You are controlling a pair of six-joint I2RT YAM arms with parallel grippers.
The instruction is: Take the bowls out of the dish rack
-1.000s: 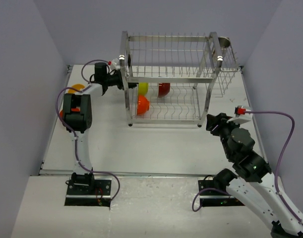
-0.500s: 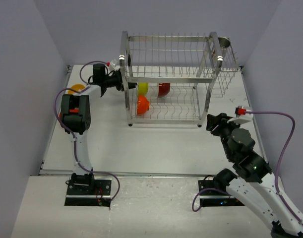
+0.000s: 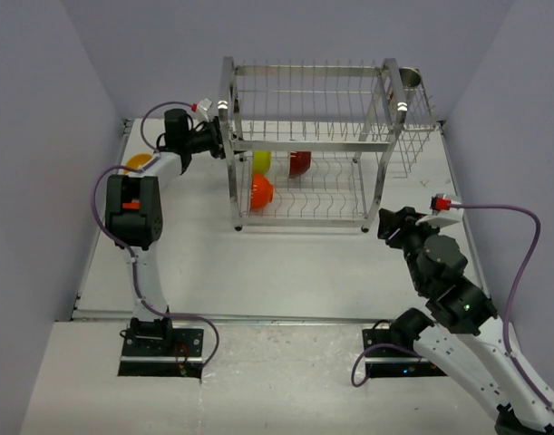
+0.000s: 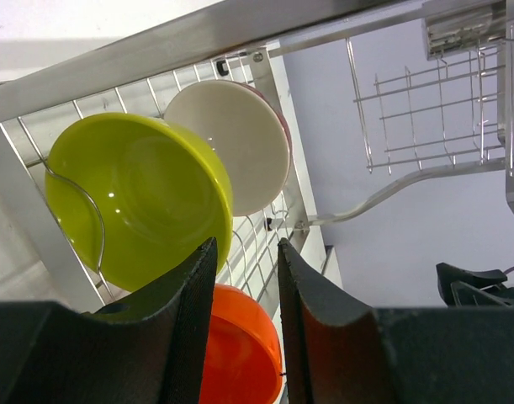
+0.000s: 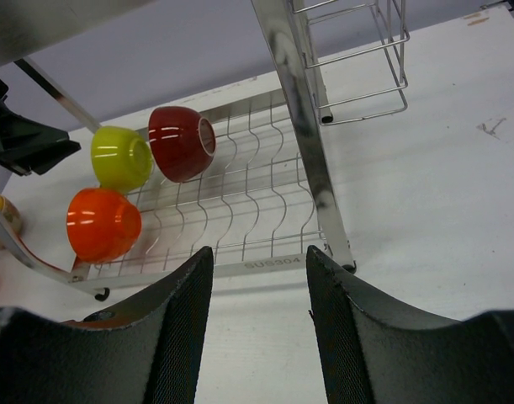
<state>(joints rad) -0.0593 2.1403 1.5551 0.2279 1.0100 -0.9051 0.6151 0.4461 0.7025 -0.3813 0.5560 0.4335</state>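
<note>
The tall two-tier shiny steel wire dish rack [image 3: 313, 145] stood far-centre. The left gripper [image 4: 246, 244], narrowly parted and empty, faced its left end. The right gripper [image 5: 258, 252], parted wider and empty, faced its near-right post. On its lower tier sat a lime-green round plastic bowl [image 4: 130, 198], a dark red bowl [image 5: 179, 141] and an orange bowl [image 5: 101, 223].

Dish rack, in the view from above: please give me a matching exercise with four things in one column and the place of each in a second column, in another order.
Things on the dish rack:
1. green bowl
2. dark red bowl
3. orange bowl
4. metal cup

Places:
A. top, at the right end
B. lower shelf, left end, near side
C. lower shelf, far side, right of another bowl
D. lower shelf, left end, far side

Pairs: 1-D, 2-C, 3-B, 4-A
</note>
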